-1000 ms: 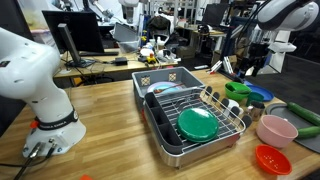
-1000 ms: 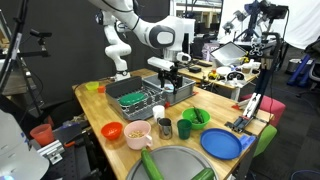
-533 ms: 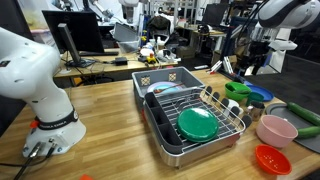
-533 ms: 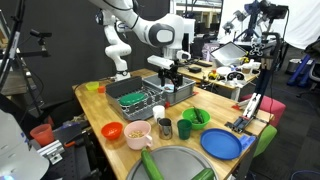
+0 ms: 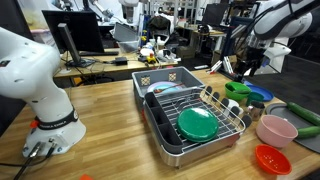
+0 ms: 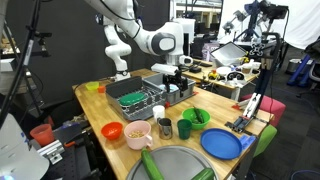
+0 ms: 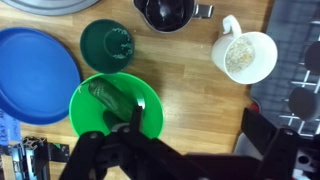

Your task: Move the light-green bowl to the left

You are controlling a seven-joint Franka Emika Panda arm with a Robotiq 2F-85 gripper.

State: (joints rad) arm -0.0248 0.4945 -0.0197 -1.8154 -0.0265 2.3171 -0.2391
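Note:
The light-green bowl (image 7: 115, 108) sits on the wooden table with a dark green object lying in it. It also shows in both exterior views (image 5: 237, 90) (image 6: 196, 117), next to the blue plate. My gripper (image 7: 196, 122) is open and empty above the table. Its one finger hangs over the bowl's rim and the other over bare wood near the dish rack. The gripper hovers above the bowl in the first exterior view, and up and to the left of it in the second.
A blue plate (image 7: 35, 75), a dark green cup (image 7: 107, 45), a silver metal cup (image 7: 165, 10) and a pale mug (image 7: 245, 55) surround the bowl. A dish rack (image 5: 165, 110) holds a darker green flat dish (image 5: 197, 123). A pink bowl (image 5: 277, 130) and a red bowl (image 5: 272, 158) stand near the table's edge.
The arm has shifted a little and the gripper has come slightly lower over the table. The bowl and the other dishes have not moved.

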